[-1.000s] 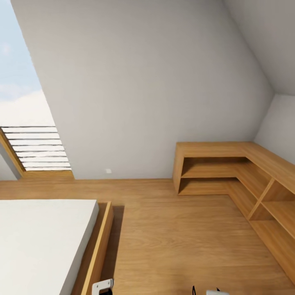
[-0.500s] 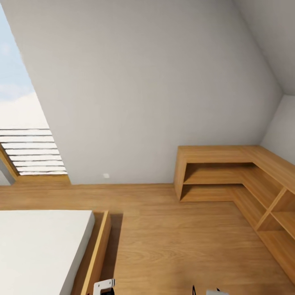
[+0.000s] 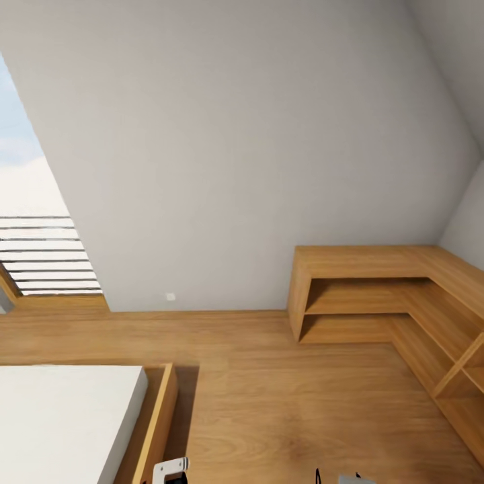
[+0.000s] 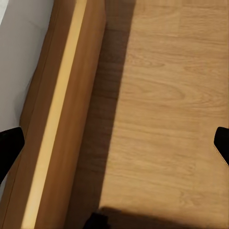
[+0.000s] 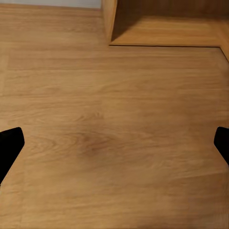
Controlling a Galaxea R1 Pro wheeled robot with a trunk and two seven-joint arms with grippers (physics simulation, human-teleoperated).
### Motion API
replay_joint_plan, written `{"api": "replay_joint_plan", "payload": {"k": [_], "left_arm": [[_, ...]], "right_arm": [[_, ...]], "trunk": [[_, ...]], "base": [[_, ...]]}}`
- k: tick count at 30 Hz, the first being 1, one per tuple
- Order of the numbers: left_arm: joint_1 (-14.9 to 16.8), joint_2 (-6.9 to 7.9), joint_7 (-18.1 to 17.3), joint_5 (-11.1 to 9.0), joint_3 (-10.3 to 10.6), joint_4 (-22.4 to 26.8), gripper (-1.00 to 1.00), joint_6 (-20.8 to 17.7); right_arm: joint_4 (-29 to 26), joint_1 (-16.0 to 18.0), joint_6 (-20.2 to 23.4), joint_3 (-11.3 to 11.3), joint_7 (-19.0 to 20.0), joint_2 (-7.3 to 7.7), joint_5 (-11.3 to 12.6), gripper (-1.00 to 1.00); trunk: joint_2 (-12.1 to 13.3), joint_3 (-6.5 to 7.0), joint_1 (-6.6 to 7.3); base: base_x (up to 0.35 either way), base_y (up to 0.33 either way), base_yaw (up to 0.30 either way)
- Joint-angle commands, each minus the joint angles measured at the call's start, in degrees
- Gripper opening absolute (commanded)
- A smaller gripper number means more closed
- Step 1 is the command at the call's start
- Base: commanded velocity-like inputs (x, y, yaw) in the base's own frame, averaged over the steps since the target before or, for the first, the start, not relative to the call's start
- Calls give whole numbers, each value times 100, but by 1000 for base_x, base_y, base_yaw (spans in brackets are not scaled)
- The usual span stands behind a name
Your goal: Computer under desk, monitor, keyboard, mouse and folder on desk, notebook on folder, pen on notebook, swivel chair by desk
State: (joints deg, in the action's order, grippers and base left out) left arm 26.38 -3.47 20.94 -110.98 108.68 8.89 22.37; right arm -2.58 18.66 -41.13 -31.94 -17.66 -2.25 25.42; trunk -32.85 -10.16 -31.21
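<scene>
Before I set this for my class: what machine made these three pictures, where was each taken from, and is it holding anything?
It is a simulated wheeled robot with two arms, each ending in a two-fingered pincer. The large picture comes from its head camera: a sloped grey wall, a floor-length window, a wooden floor, a low bed and a light-wood shelving unit. The other two come from cameras by each wrist. The left pincer hangs open over the bed's wooden frame and floor; the right pincer hangs open over bare floor near the shelving. Neither holds anything. Its dark fingertips show at the picture edges.
</scene>
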Motion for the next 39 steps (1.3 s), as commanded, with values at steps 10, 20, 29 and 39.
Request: {"api": "replay_joint_plan", "payload": {"k": [10, 20, 29, 39], "left_arm": [[7, 2, 42, -29, 48, 16, 100, 22], [7, 0, 38, -29, 48, 16, 100, 22], [7, -4, 33, -29, 52, 16, 100, 30], [16, -5, 33, -20, 52, 16, 100, 60]], "right_arm": [[3, 4, -17, -42, -36, 12, 50, 100], [3, 2, -44, -43, -36, 7, 59, 100], [3, 5, -53, -49, -36, 3, 60, 100], [3, 4, -53, -50, -36, -4, 61, 100]], "trunk": [[-8, -9, -5], [-8, -3, -5], [-8, 25, -5], [-8, 60, -5]], "base": [[325, 0, 0], [325, 0, -45], [309, 0, -217], [79, 0, -243]]}}
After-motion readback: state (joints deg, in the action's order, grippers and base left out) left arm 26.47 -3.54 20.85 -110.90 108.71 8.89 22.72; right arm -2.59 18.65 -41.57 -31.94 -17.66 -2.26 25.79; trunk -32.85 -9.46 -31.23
